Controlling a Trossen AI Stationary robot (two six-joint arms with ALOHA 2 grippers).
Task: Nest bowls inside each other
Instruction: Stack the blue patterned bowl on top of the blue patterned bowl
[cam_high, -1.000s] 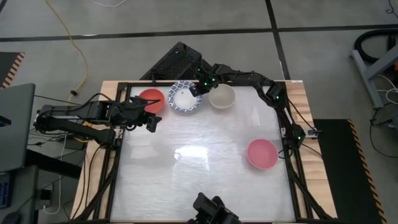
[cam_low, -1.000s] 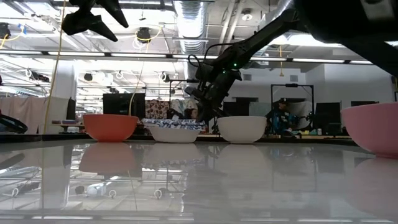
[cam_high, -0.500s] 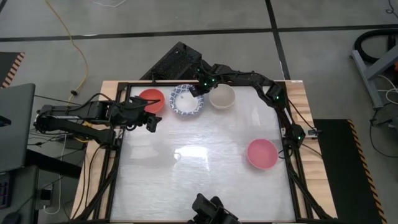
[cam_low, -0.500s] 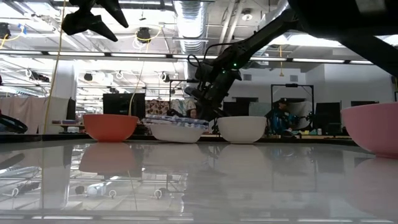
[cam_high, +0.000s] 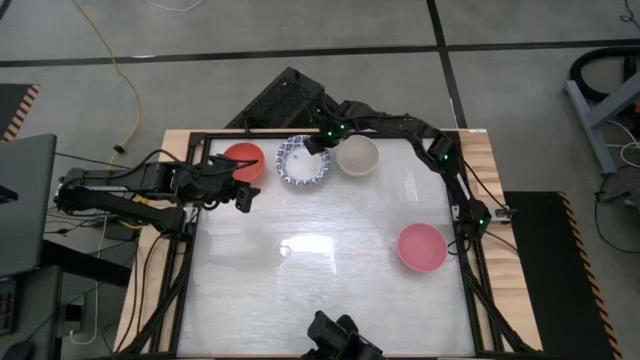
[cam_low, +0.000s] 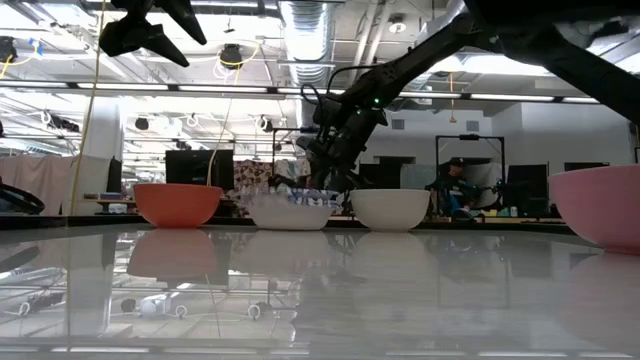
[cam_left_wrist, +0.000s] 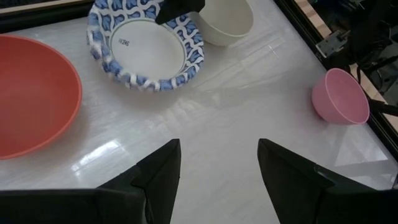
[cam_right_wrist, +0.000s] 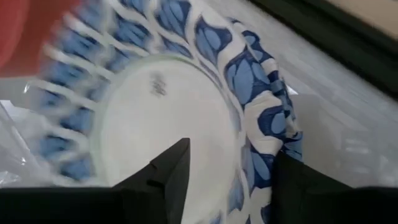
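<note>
Along the table's far edge a red bowl (cam_high: 243, 161), a white bowl with a blue-patterned rim (cam_high: 304, 162) and a plain cream bowl (cam_high: 356, 155) stand on their bases in a row. A pink bowl (cam_high: 421, 247) stands alone near the right edge. My right gripper (cam_right_wrist: 230, 174) is open at the patterned bowl's (cam_right_wrist: 161, 124) far right rim, one finger over its inside and one outside. The bowl's opposite side shows blurred. My left gripper (cam_left_wrist: 217, 168) hangs open above the table, on the near side of the red bowl (cam_left_wrist: 31, 93). My right gripper's fingers straddle the patterned bowl's rim (cam_right_wrist: 267, 124), coming slanting down from the far right. Whether either finger touches the rim, I cannot tell. The bowl rests on the table (cam_low: 290, 210).
A black frame (cam_high: 330, 131) borders the white table top, with wooden strips outside it. A camera mount (cam_high: 335, 335) sits at the near edge. Bare table lies between the far row of bowls and the pink bowl (cam_low: 600, 205).
My right gripper has opened at the patterned bowl's rim without leaving its place. The bowl has shifted a little toward the cream bowl and come down lower onto the table.
</note>
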